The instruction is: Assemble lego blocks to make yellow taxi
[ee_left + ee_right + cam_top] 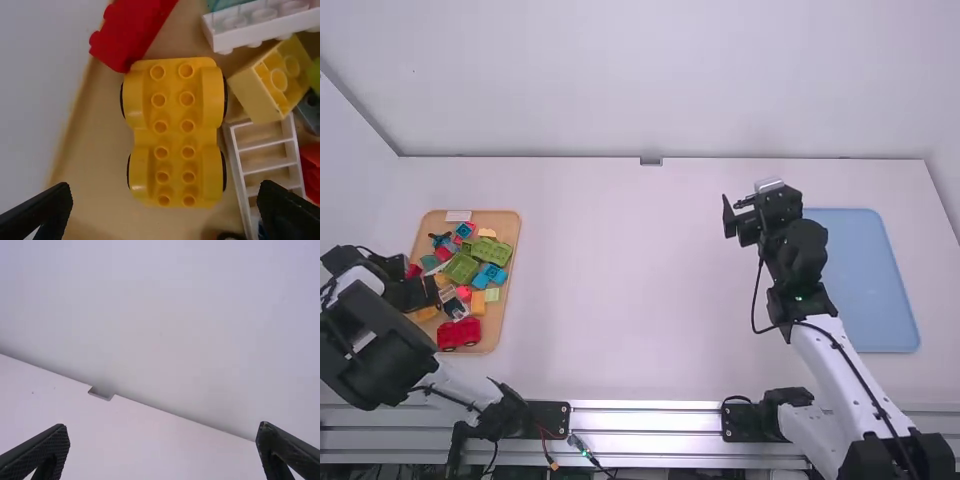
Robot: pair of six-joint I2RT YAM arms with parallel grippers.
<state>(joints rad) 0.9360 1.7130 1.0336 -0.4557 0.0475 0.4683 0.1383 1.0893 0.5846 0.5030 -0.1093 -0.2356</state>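
Snag risk imo: left gripper [166, 188] and right gripper [162, 427] are wide open, empty, and the white ladder [241, 175] beside the yellow car base [173, 130] on the tray [100, 150] could block a grab.

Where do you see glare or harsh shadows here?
High view: glare whitens the metal rail along the table's near edge. Left wrist view: soft light on the yellow car base, with no harsh shadow beside it. Right wrist view: only gentle shading where the wall meets the table.

Car base [174, 135] yellow, wheels [224, 171] black; mat [870, 290] pale blue.
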